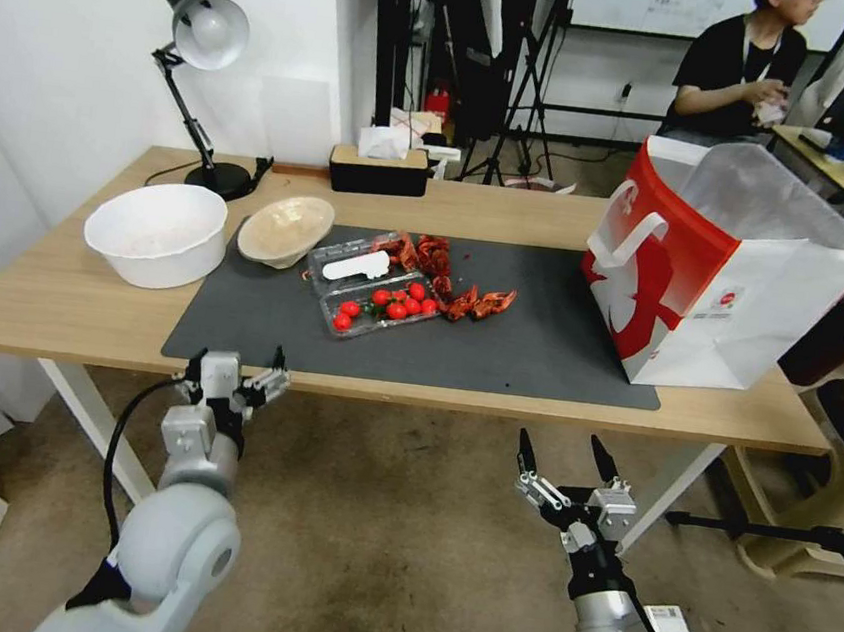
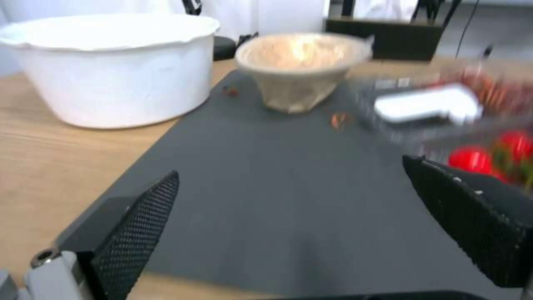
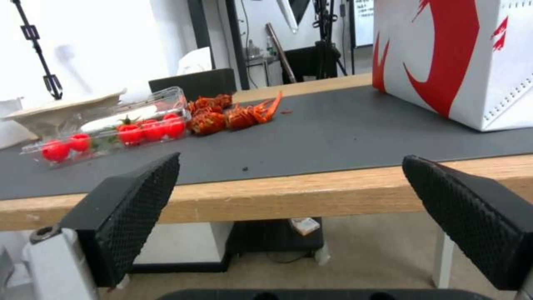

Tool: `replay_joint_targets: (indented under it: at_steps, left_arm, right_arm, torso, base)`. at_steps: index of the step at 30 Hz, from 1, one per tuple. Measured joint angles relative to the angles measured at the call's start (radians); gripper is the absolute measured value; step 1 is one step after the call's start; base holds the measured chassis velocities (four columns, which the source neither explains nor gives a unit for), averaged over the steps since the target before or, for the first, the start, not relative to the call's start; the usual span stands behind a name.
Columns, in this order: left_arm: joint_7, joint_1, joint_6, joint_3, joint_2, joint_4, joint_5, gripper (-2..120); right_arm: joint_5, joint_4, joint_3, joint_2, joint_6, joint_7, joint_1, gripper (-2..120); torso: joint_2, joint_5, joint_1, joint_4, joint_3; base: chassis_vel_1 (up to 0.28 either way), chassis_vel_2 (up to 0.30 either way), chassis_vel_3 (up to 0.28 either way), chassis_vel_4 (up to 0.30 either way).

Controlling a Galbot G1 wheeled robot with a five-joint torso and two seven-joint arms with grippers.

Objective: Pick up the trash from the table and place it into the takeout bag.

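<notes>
left gripper is held spread at the table edge, beige bowl ahead; right gripper is held spread below the edge.

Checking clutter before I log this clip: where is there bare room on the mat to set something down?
Bare mat runs between the crayfish shells and the takeout bag, and along the front edge below the tomato tray. Crowded: the back left, where beige bowl, tray and shells bunch together.
</notes>
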Motion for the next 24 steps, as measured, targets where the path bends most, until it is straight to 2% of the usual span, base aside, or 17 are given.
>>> replay_joint_targets:
  at_steps: [1, 2, 5, 6, 9, 10, 13, 14, 20, 24]
  left_arm:
    - [-0.015, -0.03, 0.0, 0.0, 0.001, 0.004, -0.056, 100]
    - [-0.015, -0.03, 0.0, 0.0, 0.001, 0.004, -0.056, 100]
    - [-0.078, -0.123, 0.004, 0.005, -0.001, 0.027, -0.242, 100]
    - [-0.078, -0.123, 0.004, 0.005, -0.001, 0.027, -0.242, 100]
    - [-0.133, -0.21, 0.015, 0.009, -0.006, 0.061, -0.427, 100]
    - [-0.133, -0.21, 0.015, 0.009, -0.006, 0.061, -0.427, 100]
    - [-0.199, -0.305, 0.009, 0.025, -0.013, 0.119, -0.567, 100]
    - [-0.199, -0.305, 0.009, 0.025, -0.013, 0.119, -0.567, 100]
    - [-0.26, -0.436, -0.028, 0.032, -0.031, 0.22, -0.719, 100]
    - [-0.264, -0.474, -0.044, 0.033, -0.034, 0.264, -0.745, 100]
  right_arm:
    - [0.0, 0.0, 0.0, 0.0, 0.0, 0.0, 0.0, 100]
    - [0.0, 0.0, 0.0, 0.0, 0.0, 0.0, 0.0, 100]
    - [0.0, -0.002, 0.0, 0.001, 0.0, 0.001, 0.002, 100]
    - [0.0, -0.002, 0.0, 0.001, 0.0, 0.001, 0.002, 100]
    - [0.0, -0.008, 0.003, 0.001, 0.0, 0.002, 0.004, 100]
    - [0.0, -0.008, 0.003, 0.001, 0.0, 0.002, 0.004, 100]
    - [0.0, -0.014, 0.003, 0.002, 0.0, 0.003, 0.005, 100]
    - [0.0, -0.014, 0.003, 0.002, 0.0, 0.003, 0.005, 100]
    - [0.0, -0.02, 0.008, 0.007, 0.004, 0.004, 0.003, 100]
    - [0.002, -0.02, 0.012, 0.007, 0.007, 0.006, 0.001, 100]
  torso:
    - [0.0, 0.0001, 0.0, -0.0001, 0.0]
    - [0.0, 0.0001, 0.0, -0.0001, 0.0]
    - [0.0, 0.0001, 0.0, -0.0001, 0.0]
    - [0.0, 0.0001, 0.0, -0.0001, 0.0]
    - [0.0, 0.0003, 0.0, -0.0001, 0.0]
    - [0.0, 0.0003, 0.0, -0.0001, 0.0]
    - [0.0, 0.0001, 0.0, -0.0002, 0.0]
    - [0.0, 0.0001, 0.0, -0.0002, 0.0]
    - [0.0, 0.0002, 0.0, 0.0, 0.0]
    - [0.0, 0.0002, 0.0, 0.0, 0.0]
  base:
    - [0.0, 0.0, 0.0, 0.0]
    - [0.0, 0.0, 0.0, 0.0]
    - [0.0, 0.0, 0.0, 0.0]
    - [0.0, 0.0, 0.0, 0.0]
    - [0.0, 0.0, 0.0, 0.0]
    - [0.0, 0.0, 0.0, 0.0]
    - [0.0, 0.0, 0.0, 0.0]
    - [0.0, 0.0, 0.0, 0.0]
    - [0.0, 0.0, 0.0, 0.0]
    - [0.0, 0.0, 0.0, 0.0]
